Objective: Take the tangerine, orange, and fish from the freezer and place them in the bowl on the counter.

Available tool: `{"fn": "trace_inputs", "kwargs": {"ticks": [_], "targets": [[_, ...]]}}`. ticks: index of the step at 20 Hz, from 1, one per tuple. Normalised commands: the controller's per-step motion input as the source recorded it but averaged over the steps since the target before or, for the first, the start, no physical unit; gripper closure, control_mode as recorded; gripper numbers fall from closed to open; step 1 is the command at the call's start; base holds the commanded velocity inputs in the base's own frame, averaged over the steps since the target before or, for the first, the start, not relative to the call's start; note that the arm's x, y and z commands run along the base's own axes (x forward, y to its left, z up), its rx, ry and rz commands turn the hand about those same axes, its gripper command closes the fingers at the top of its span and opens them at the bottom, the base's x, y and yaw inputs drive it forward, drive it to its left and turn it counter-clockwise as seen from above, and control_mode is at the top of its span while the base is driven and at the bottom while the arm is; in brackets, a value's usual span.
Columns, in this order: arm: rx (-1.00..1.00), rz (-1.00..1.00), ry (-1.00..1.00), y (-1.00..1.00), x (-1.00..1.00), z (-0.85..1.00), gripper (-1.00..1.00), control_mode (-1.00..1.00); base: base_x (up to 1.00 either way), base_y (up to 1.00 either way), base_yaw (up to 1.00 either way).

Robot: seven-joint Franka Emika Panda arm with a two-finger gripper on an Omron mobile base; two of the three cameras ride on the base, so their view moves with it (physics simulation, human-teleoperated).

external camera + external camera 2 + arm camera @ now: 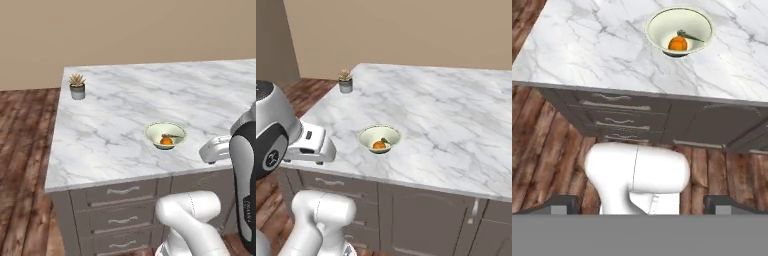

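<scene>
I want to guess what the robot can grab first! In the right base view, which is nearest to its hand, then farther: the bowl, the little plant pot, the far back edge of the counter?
1. Bowl, just right of the hand, near the front edge.
2. Plant pot, at the back left corner.
3. Counter's back edge, far right behind.

Grey-veined white counter [115, 125], cream-green bowl [152, 131], orange fruit [166, 141].
</scene>
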Motion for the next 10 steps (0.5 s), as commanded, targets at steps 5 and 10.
{"fn": "trace_inputs", "kwargs": {"ticks": [5, 10], "targets": [[0.0, 0.0, 0.0, 0.0, 0.0, 0.0, -1.0, 1.0, -0.53, 0.98, 0.83], [0.0, 0.0, 0.0, 0.0, 0.0, 0.0, -1.0, 1.0, -0.27, 1.0, 0.79]]}}
